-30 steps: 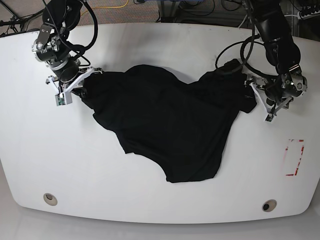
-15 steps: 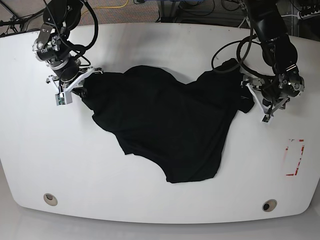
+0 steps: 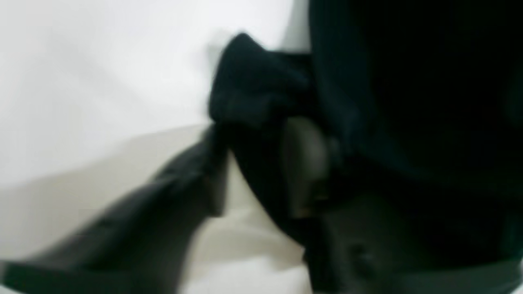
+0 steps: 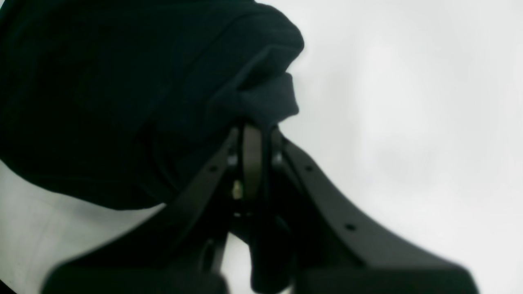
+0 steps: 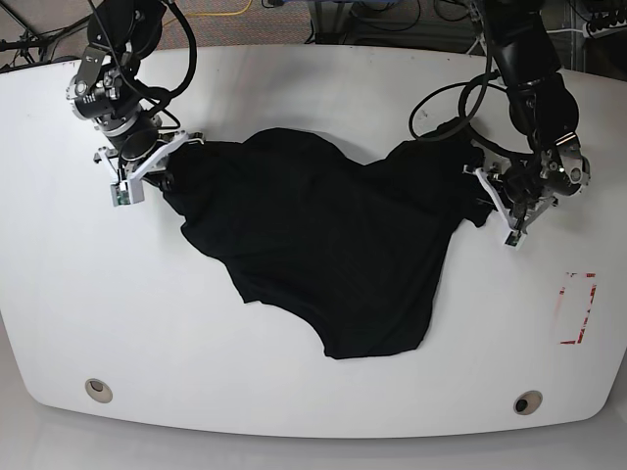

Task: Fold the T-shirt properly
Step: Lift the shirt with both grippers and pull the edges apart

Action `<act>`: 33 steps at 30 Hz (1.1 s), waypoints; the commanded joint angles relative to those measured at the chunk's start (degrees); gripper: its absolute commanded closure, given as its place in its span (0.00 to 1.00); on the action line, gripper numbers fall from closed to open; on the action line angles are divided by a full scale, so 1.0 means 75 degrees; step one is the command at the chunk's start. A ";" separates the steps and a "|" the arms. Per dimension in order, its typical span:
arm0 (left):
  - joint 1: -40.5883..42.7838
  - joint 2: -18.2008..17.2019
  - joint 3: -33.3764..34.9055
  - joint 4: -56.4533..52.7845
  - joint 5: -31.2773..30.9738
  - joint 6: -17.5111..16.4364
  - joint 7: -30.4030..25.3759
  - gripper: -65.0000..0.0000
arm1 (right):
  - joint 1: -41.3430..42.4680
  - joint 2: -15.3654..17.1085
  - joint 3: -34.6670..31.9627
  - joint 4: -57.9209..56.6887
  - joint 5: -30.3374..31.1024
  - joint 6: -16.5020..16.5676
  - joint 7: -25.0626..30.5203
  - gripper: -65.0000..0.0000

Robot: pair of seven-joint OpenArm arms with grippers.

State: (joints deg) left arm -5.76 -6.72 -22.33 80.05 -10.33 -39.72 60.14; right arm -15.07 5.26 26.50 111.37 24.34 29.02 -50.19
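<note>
The right gripper (image 4: 253, 130) is pinching a bunched edge of the shirt (image 5: 323, 245) between closed jaws. The left gripper (image 5: 487, 193) is pressing into the shirt's opposite edge; in its blurred wrist view cloth is sitting between the jaws, but I cannot tell whether they are gripping it. The shirt is lying crumpled across the middle of the table (image 5: 294, 392). It is likely handling soft, light and limp, so corners or hems are looking like the best holds.

Robotics lab – white table (image 5: 294, 392), two arms, loose cables (image 5: 225, 12) behind
</note>
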 commanded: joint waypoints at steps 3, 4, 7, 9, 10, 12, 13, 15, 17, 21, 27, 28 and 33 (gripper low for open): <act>0.0070 0.0023 0.0017 -0.0165 0.0199 -0.0037 0.0392 1.00 | 0.0034 0.0055 0.0001 0.0172 0.0137 0.0052 0.0146 0.98; 0.0070 0.0023 0.0017 -0.0165 0.0199 -0.0037 0.0392 1.00 | 0.0034 0.0055 0.0012 0.0172 0.0137 0.0064 0.0146 0.98; 0.0070 0.0023 0.0029 -0.0118 0.0187 -0.0037 0.0392 1.00 | 0.0058 0.0055 0.0012 0.0172 0.0137 0.0064 0.0146 0.98; 0.0070 0.0023 0.0017 -0.0118 0.0176 -0.0037 0.0392 1.00 | 0.0058 0.0055 0.0012 0.0172 0.0137 0.0064 0.0146 0.98; 0.0070 -0.0001 0.0017 -0.0071 0.0176 -0.0037 0.0403 1.00 | 0.0058 0.0055 0.0012 0.0183 0.0137 0.0052 0.0146 0.98; 0.0094 -0.0012 0.0017 0.0187 0.0176 -0.0037 0.0427 1.00 | 0.0034 0.0055 0.0012 0.0242 0.0137 0.0052 0.0146 0.98; 0.0117 -0.0012 0.0005 0.0409 0.0176 -0.0037 0.0450 1.00 | 0.0011 0.0055 0.0012 0.0289 0.0137 0.0052 0.0146 0.98; 0.0129 -0.0012 -0.0006 0.0878 0.0176 -0.0037 0.0579 1.00 | -0.0001 0.0055 0.0012 0.0371 0.0137 0.0052 0.0146 0.98; 0.0129 -0.0012 -0.0006 0.1265 0.0176 -0.0037 0.0778 1.00 | -0.0013 0.0055 0.0024 0.0453 0.0137 0.0052 0.0146 0.98; 0.0129 -0.0012 -0.0006 0.2074 0.0176 -0.0037 0.1271 1.00 | -0.0013 0.0043 0.0036 0.0535 0.0137 0.0040 0.0146 0.98; 0.0235 -0.0012 -0.0018 0.3187 0.0176 -0.0037 0.1634 1.00 | 0.0011 0.0043 0.0047 0.0582 0.0148 0.0040 0.0146 0.98; 0.0258 -0.0012 -0.0018 0.3410 0.0176 -0.0037 0.1693 1.00 | 0.0046 0.0043 0.0047 0.0582 0.0148 0.0040 0.0146 0.98; 0.0258 -0.0012 0.0005 0.4031 0.0164 -0.0037 0.1951 1.00 | 0.0234 0.0043 0.0047 0.0570 0.0137 0.0029 0.0158 0.98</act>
State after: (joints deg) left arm -2.79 -6.24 -22.35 107.77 -8.84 -39.92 74.67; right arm -14.66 4.97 26.63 114.34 24.34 28.97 -50.33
